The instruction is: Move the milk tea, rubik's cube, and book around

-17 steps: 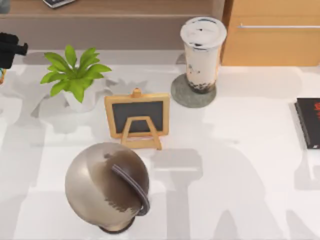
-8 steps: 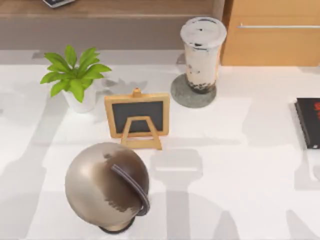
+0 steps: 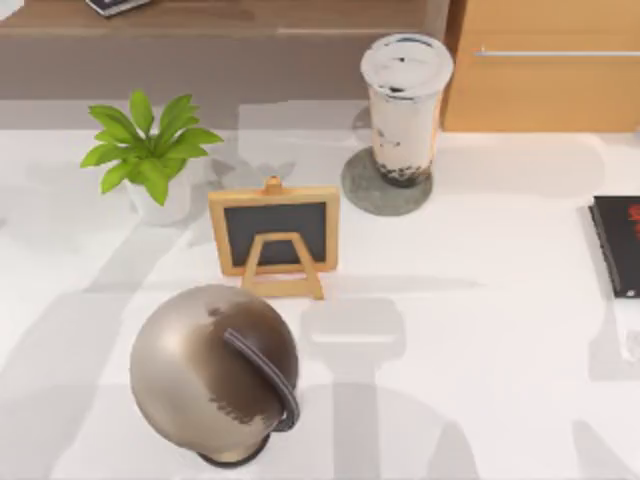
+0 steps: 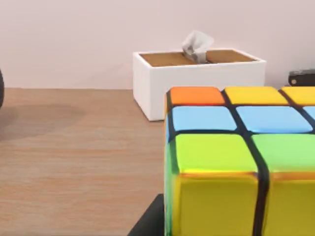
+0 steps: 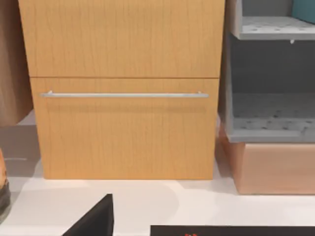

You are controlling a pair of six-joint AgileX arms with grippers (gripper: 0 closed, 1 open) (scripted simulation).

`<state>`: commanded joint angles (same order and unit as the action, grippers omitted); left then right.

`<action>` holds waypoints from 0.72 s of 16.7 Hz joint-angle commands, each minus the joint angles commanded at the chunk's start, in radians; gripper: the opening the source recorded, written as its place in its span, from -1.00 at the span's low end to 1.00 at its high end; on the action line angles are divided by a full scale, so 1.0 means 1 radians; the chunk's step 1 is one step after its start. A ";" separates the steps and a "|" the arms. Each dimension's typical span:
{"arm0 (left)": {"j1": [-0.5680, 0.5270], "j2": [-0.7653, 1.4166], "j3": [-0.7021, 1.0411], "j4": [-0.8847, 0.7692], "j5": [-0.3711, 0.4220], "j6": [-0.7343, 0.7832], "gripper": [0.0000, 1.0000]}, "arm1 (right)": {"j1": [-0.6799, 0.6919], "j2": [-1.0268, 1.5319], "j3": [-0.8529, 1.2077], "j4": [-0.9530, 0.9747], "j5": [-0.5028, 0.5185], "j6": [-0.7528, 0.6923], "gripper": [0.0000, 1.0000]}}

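Milk tea (image 3: 405, 105) stands on a grey coaster (image 3: 386, 183) in the upper middle of the top view, and the book (image 3: 617, 245) lies at the right edge. Close before the left wrist camera, the rubik's cube (image 4: 241, 162) sits over a wooden surface (image 4: 78, 162), with a tissue box (image 4: 197, 78) behind it. Whether either gripper is wide, narrow or holding anything cannot be told.

Bright, even light fills the scene. Soft grey shadows fall in broad bands across the white tabletop (image 3: 480, 330). The globe (image 3: 213, 372) shows a dull sheen. In the left wrist view the rubik's cube (image 4: 241, 162) looms close and slightly soft, its yellow face glossy.
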<state>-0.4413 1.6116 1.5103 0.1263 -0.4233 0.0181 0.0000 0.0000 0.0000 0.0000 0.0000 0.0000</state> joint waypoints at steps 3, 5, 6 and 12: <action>-0.012 0.014 -0.001 -0.003 0.004 -0.001 -1.00 | 0.000 0.000 0.000 0.000 0.000 0.000 1.00; -0.012 0.014 -0.001 -0.003 0.004 -0.001 -1.00 | 0.000 0.000 0.000 0.000 0.000 0.000 1.00; -0.007 0.011 0.000 -0.004 0.004 0.001 -1.00 | 0.000 0.000 0.000 0.000 0.000 0.000 1.00; 0.071 0.059 0.145 0.011 0.109 -0.020 -1.00 | 0.000 0.000 0.000 0.000 0.000 0.000 1.00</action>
<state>-0.3705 1.6708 1.6557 0.1371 -0.3140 -0.0019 0.0000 0.0000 0.0000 0.0000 0.0000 0.0000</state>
